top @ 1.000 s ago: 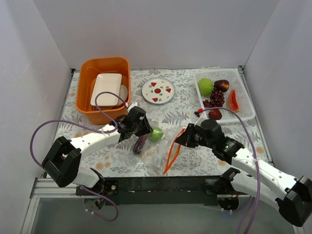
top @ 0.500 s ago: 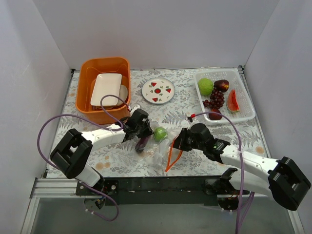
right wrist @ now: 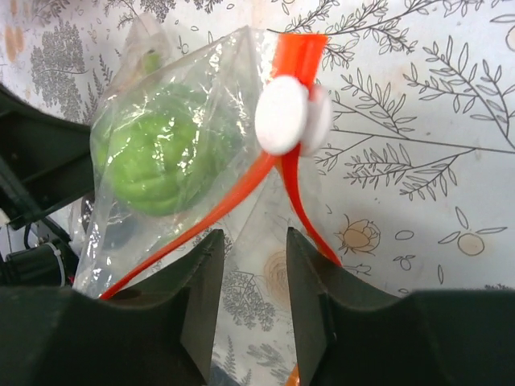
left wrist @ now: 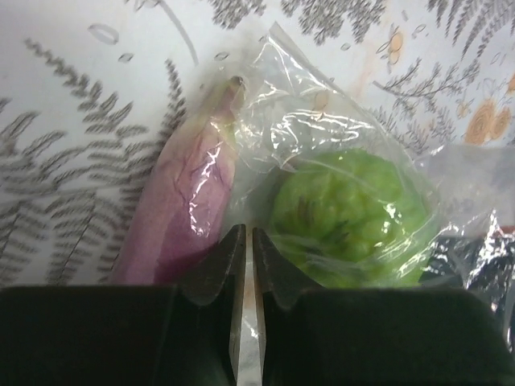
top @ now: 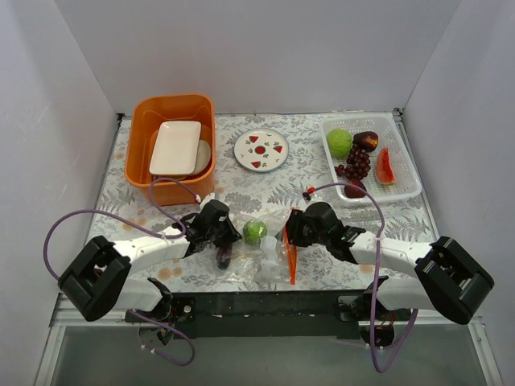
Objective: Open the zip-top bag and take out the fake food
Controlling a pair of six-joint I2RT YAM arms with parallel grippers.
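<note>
Film of the zip-top bag (left wrist: 322, 141) sits pinched in your left hand (left wrist: 247, 241); your right hand (right wrist: 252, 241) stands open, zip strip (right wrist: 299, 50) just ahead.

A round white strawberry-print plate (top: 261, 149) sits on the fern-patterned desk (top: 310, 173). Left of the plate, an orange bin (top: 173, 100) holds a white square dish (top: 175, 147). Right of the plate stands a white basket (top: 405, 181).

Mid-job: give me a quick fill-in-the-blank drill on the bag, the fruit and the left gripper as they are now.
The green ball lies ___ the zip-top bag. The bag's zip strip is coloured ___. The left gripper is ___ on the bag's plastic. The basket that holds the grape bunch is coloured ___.
Missing words: inside; orange; shut; white.
</note>
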